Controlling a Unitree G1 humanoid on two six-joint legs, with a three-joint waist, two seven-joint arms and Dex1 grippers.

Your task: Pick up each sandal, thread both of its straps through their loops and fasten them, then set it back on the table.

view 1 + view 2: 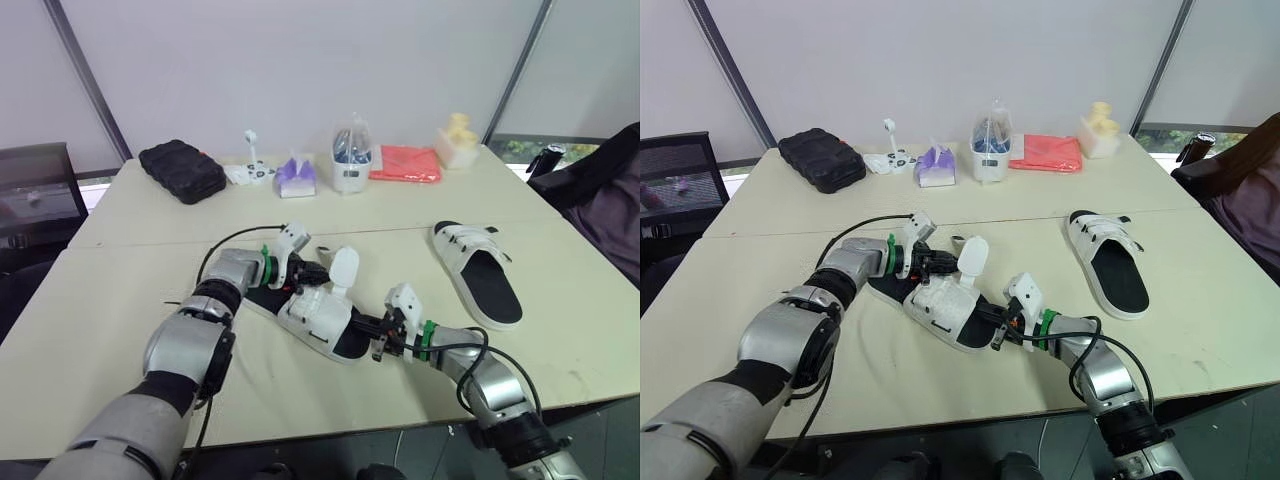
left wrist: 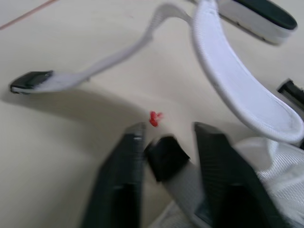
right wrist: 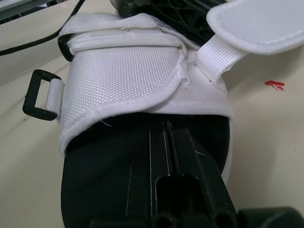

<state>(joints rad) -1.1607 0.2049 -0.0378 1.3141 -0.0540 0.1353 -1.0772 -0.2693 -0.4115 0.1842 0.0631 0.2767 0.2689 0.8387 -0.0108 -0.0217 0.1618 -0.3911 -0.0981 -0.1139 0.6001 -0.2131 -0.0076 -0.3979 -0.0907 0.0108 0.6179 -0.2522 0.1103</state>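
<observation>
Right claw [image 1: 378, 338] pinches the sandal [image 1: 312, 318] toe, left claw [image 2: 168, 137] gapes round the strap [image 2: 183, 183]; close off-centre and it could slip out.

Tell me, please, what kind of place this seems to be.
Probably a robot test room or lab, not a home. The pale beige work table holds assorted small items, a black office chair stands beside it, and grey metal struts cross plain white wall panels.

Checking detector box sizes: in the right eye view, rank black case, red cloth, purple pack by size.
1. black case
2. red cloth
3. purple pack
All sit about equally far back, so nearness barely skews this.
</observation>
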